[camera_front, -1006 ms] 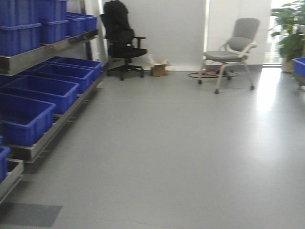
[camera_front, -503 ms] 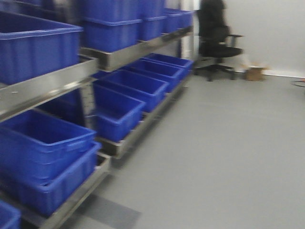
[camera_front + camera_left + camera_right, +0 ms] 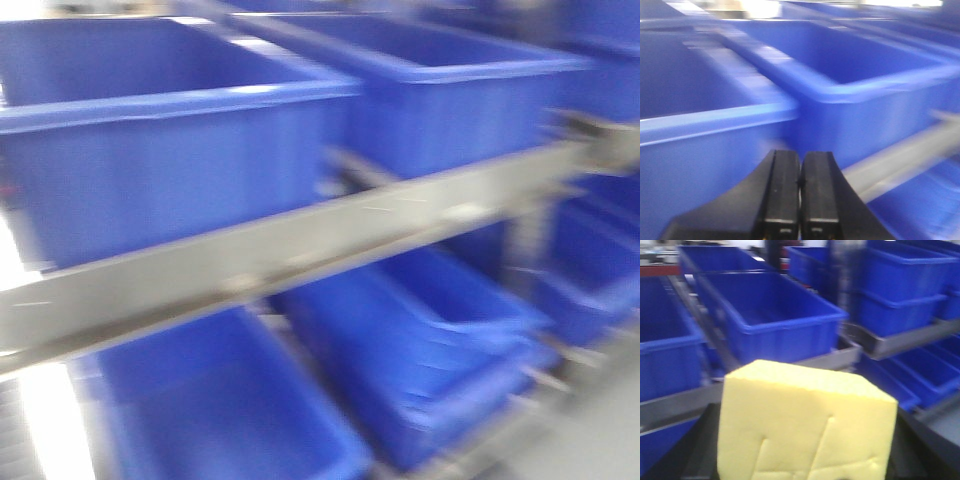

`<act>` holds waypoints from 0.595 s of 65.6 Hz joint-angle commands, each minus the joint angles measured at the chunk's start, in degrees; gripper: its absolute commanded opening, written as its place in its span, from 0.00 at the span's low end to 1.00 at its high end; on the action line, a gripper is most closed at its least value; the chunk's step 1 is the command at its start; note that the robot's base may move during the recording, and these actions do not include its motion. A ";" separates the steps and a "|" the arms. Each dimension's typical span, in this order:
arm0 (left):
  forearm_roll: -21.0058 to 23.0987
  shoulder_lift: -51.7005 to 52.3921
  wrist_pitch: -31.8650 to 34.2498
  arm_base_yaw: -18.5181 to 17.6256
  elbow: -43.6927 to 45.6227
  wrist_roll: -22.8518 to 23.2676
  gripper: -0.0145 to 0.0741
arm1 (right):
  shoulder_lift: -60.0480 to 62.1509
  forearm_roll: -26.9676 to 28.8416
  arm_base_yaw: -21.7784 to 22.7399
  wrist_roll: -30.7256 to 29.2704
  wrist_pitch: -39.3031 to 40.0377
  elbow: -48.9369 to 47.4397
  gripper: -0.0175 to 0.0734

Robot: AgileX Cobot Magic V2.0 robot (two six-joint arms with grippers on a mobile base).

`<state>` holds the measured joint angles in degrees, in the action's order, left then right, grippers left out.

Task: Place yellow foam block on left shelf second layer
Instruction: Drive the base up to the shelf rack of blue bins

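The yellow foam block (image 3: 805, 425) fills the bottom of the right wrist view, held between the dark fingers of my right gripper (image 3: 800, 460), which is shut on it; the fingertips are hidden behind the foam. Beyond it stands the metal shelf (image 3: 875, 345) with blue bins (image 3: 770, 320). My left gripper (image 3: 800, 185) is shut with nothing between its black fingers (image 3: 781, 190), close in front of blue bins (image 3: 860, 85) on a metal rail (image 3: 910, 150). The front view is blurred and shows the shelf rail (image 3: 300, 260) with blue bins (image 3: 160, 130) above and below; no gripper shows there.
Rows of blue plastic bins (image 3: 440, 340) sit on several shelf layers. A stacked pair of bins (image 3: 900, 290) stands at the right of the right wrist view, with grey floor (image 3: 947, 427) at the far right.
The front view has swung left and closed in: from an open room with chairs, to the shelf at an angle, to now only bins and rail close up, blurred.
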<state>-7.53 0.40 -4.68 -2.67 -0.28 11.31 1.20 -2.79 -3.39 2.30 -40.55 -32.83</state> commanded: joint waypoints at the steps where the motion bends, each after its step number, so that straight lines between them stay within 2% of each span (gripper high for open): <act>1: 0.13 0.10 5.03 -0.33 -1.48 0.22 0.32 | 0.19 -0.52 0.17 -0.37 5.21 -1.62 0.55; 39: 0.13 0.10 5.03 -0.23 -1.48 0.22 0.32 | 0.19 -0.53 -2.22 -0.37 5.21 -1.62 0.55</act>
<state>-7.53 0.40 -4.68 -2.67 -0.28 11.31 1.20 -2.79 -5.40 2.30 -40.55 -32.83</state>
